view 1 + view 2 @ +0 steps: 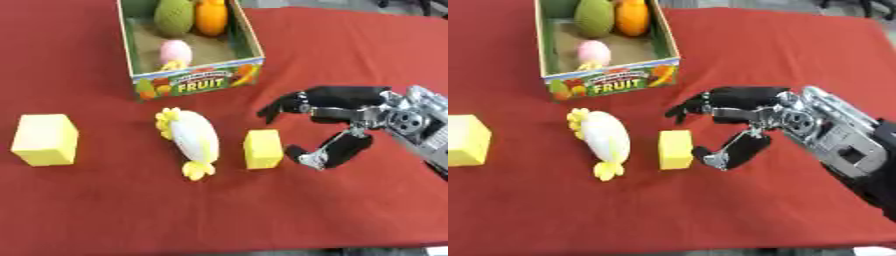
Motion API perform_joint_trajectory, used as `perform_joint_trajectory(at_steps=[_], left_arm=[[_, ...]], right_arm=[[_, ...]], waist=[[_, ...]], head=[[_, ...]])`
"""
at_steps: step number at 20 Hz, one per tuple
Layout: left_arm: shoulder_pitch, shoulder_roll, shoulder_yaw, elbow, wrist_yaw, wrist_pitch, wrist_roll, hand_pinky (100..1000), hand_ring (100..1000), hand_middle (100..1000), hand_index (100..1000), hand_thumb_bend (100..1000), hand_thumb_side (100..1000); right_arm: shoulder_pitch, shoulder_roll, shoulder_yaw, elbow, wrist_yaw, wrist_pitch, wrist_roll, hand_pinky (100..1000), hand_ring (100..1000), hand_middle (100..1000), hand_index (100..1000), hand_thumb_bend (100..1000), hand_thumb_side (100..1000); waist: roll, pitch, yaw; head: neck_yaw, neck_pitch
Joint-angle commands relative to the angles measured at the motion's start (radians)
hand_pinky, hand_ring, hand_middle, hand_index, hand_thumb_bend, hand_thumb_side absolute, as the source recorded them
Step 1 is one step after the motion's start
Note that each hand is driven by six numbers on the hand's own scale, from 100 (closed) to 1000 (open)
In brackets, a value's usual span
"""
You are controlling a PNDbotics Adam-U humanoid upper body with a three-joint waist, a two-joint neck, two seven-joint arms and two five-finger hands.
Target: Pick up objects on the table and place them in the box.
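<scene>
The right hand (pixel 337 122) hovers spread — fingers and thumb apart — just beside the small yellow block (pixel 262 149) on the red bench (pixel 350 55), touching nothing.

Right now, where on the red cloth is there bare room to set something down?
Bare cloth spans the near strip below the large yellow block, white-and-yellow toy and small yellow block, plus right of the fruit box. It is tight between small block and right hand.

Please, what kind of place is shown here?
Probably a robot test or demo bench, not a home: a red cloth table, a cardboard FRUIT box holding toy fruit, foam-like yellow blocks, and the robot's right hand open.
</scene>
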Motion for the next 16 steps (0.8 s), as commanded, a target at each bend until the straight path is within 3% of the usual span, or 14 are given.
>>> perform_joint_trajectory(at_steps=[1, 9, 16], left_arm=[[-0.008, 0.014, 0.002, -0.015, 0.003, 0.000, -0.005, 785, 829, 791, 891, 116, 799], [-0.008, 0.012, 0.000, -0.015, 0.005, 0.001, -0.008, 785, 829, 792, 891, 117, 798], [-0.008, 0.009, -0.002, -0.015, 0.006, 0.002, -0.011, 785, 830, 792, 891, 114, 800]], right_arm=[[-0.002, -0.009, -0.007, -0.015, 0.046, -0.009, -0.010, 1000, 974, 825, 997, 119, 579], [-0.007, 0.013, 0.001, -0.015, 0.070, -0.006, -0.010, 1000, 982, 831, 1000, 108, 577], [-0.005, 0.033, 0.009, -0.015, 0.103, 0.032, 0.003, 1000, 979, 827, 1000, 126, 611]], waist=[[-0.009, -0.033, 0.001], [-0.010, -0.032, 0.001], [-0.011, -0.030, 0.003]], head=[[0.002, 0.001], [0.002, 0.003], [0.000, 0.001]])
